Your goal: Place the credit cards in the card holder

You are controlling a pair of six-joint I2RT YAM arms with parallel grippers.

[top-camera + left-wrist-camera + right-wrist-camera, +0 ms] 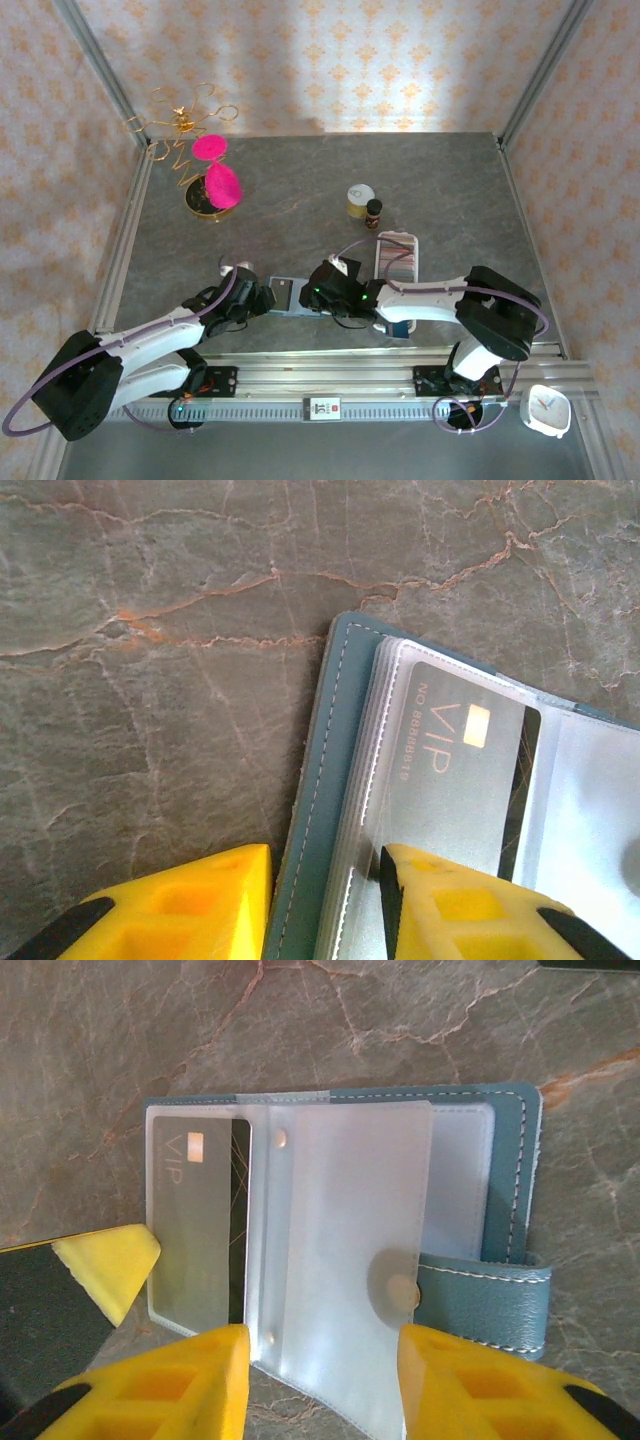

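A metal rail [330, 385] runs along the near edge of the grey, veined counter [300, 180] and carries both arm bases. A small white clock [546, 410] sits off to the right.

The left arm [150, 340] and right arm [430, 298] reach inward and meet over the card holder [285, 295]. This is a teal wallet lying open and flat on the counter between them.

The left jaws stand partly open at one end of the holder. One yellow finger [215, 910] is over bare counter and the other is over the clear sleeves, with the stitched teal edge in the gap. They clamp nothing that I can see.

A grey card marked VIP [195, 1220] is tucked into the sleeve nearest those jaws.

The right jaws are also apart and hold nothing. Their yellow fingers [170, 1390] are poised over the near edge of the middle sleeves. I cannot tell whether they touch the plastic.

The snap tab [480, 1285] lies at the holder's opposite end.

Just beyond the right jaws, a white slotted tray [397, 236] holds more credit cards [397, 262]. Farther back, a small jar [359, 198] and a dark bottle [374, 209] stand close together. At the far left is a pink hourglass-shaped ornament [215, 172] in gold wire.
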